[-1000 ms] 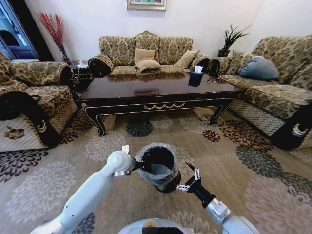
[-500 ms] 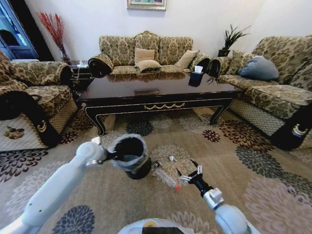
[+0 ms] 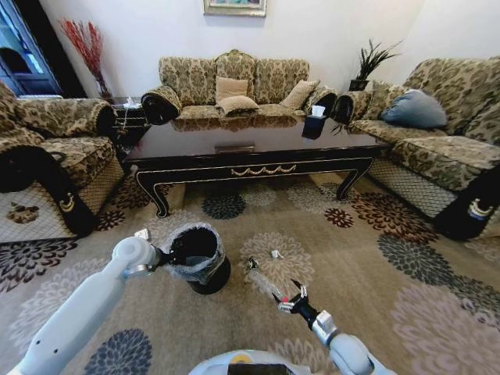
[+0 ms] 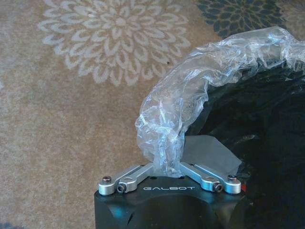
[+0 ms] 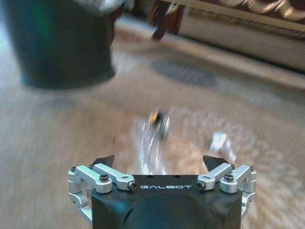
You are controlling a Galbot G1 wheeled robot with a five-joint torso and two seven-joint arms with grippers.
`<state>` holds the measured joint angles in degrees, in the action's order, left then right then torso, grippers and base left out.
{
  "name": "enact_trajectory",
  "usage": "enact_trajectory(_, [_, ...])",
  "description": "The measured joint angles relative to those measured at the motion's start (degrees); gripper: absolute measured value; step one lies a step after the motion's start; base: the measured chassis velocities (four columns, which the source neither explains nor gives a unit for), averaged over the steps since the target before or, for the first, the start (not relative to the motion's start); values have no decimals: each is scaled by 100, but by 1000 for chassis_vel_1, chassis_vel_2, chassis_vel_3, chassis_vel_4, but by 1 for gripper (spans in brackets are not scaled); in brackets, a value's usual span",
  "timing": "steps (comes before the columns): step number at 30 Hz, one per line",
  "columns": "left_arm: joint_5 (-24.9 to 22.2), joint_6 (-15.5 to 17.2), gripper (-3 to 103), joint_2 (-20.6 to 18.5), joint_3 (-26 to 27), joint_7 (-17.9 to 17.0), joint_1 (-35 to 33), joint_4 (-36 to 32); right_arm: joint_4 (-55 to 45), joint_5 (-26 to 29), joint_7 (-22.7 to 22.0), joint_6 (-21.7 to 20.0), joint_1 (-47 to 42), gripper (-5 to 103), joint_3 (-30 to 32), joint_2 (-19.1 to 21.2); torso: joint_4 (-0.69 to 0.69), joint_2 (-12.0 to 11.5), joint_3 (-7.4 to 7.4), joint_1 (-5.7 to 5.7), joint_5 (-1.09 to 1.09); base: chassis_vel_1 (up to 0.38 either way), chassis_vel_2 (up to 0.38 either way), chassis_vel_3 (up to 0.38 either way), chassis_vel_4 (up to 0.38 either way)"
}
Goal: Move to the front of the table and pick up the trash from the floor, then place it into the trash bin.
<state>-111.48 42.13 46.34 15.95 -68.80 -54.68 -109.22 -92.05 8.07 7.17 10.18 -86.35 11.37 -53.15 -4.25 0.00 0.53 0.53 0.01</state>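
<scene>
1. The left gripper (image 4: 167, 167) was clamped on the rim of the trash bin (image 3: 197, 258), its fingers pinching the crinkled clear plastic bag (image 4: 190, 109) folded over the edge.
2. In the head view the bin hung tilted just above the floor (image 3: 375, 281), its mouth turned toward the robot's left arm, with its base clear of the carpet.
3. The right gripper (image 5: 162, 164) hung low over the carpet with its jaws spread wide and nothing between them.
4. A clear plastic bottle (image 3: 266, 283) lay on its side on a cream flower medallion, directly ahead of the right gripper; whether the fingertips touched it could not be told.
5. In the right wrist view the bottle (image 5: 153, 138) was blurred, its cap end pointing toward the gripper, roughly centred between the two open fingers.
6. A small white scrap (image 3: 276, 254) lay on the carpet just beyond the bottle, apart from it.
7. The bin hung just beside the bottle, on the robot's left of it.
8. The table (image 3: 258, 152) stood farther off, beyond both bin and bottle.
</scene>
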Motion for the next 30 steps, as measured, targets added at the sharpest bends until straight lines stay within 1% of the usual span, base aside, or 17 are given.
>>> enact_trajectory(1, [16,0,0,23,-7,1,-19,-26,257,-209,87,111,71,100,-83,18,-1,0,0,0,-2,0,0,0,0])
enact_trajectory(2, [16,0,0,23,-7,1,-19,-26,257,-209,87,111,71,100,-83,18,-1,0,0,0,-2,0,0,0,0])
enact_trajectory(6, [34,0,0,63,-33,1,-27,-49,762,-592,157,317,317,100,-303,-43,0,0,0,0,-1,0,0,0,0])
enact_trajectory(9, [41,0,0,78,-51,1,-9,-54,936,-633,158,353,460,100,-390,-79,0,0,0,0,0,0,0,0,0])
enact_trajectory(10, [41,0,0,83,-60,1,-2,-63,1040,-633,153,362,567,103,-437,-97,0,0,0,0,0,0,0,0,0])
enact_trajectory(11, [40,0,0,84,-65,1,-1,-70,1086,-633,151,365,614,100,-456,-103,0,0,0,0,-1,0,0,0,0])
enact_trajectory(16, [42,0,0,97,-73,0,-12,-81,1404,-636,129,396,884,99,-553,-163,0,0,0,0,-1,0,0,0,0])
enact_trajectory(17, [46,0,0,100,-74,0,-17,-81,1472,-652,111,404,932,97,-572,-180,0,0,0,0,-1,0,0,0,0])
enact_trajectory(20, [54,0,0,101,-78,-1,-22,-81,1618,-701,27,407,1015,97,-629,-221,0,0,0,0,-1,0,0,0,0])
enact_trajectory(24, [46,0,0,104,-79,-2,-5,-81,1832,-771,-30,407,1122,77,-691,-298,0,0,0,0,-1,0,0,0,0])
enact_trajectory(26, [44,0,0,104,-79,-2,-1,-81,1852,-779,-34,407,1132,77,-696,-303,0,0,0,0,-1,0,0,0,0])
enact_trajectory(30, [35,0,0,109,-76,-3,3,-89,1950,-803,-70,416,1185,55,-724,-314,-1,0,0,0,-1,0,0,0,0])
